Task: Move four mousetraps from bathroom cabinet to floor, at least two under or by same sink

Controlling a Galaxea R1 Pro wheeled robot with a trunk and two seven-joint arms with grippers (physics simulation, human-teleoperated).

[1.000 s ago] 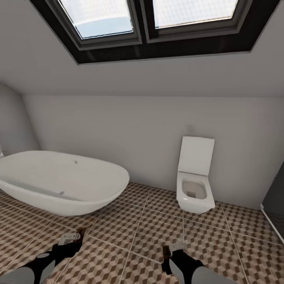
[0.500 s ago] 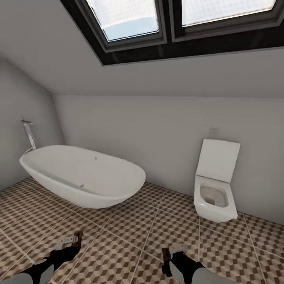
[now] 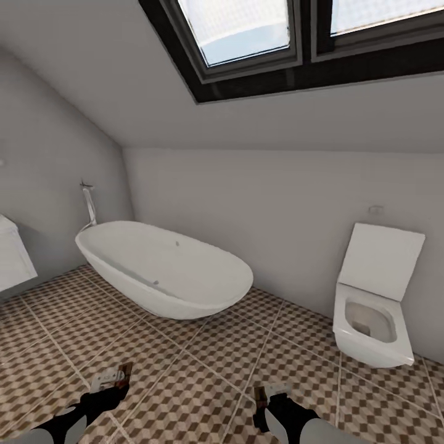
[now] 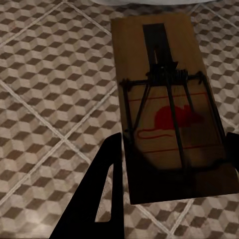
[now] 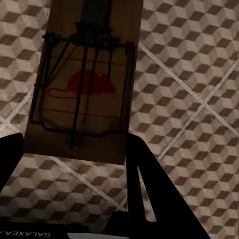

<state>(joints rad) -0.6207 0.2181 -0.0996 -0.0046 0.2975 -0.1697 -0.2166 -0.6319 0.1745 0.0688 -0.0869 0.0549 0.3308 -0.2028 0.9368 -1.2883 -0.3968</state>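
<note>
We carry a mousetrap (image 4: 169, 107) pinched in our left gripper (image 3: 114, 383) and another mousetrap (image 5: 87, 79) in our right gripper (image 3: 271, 394), low in frame, risking either slipping loose while turning.

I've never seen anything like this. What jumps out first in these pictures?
Probably the big white oval bathtub against the back wall, under a dark-framed skylight, with a white toilet to the right. Then the cube-patterned floor. Low in the head view, each hand, left and right, grips a wooden mousetrap with a red mouse printed on it.
</note>
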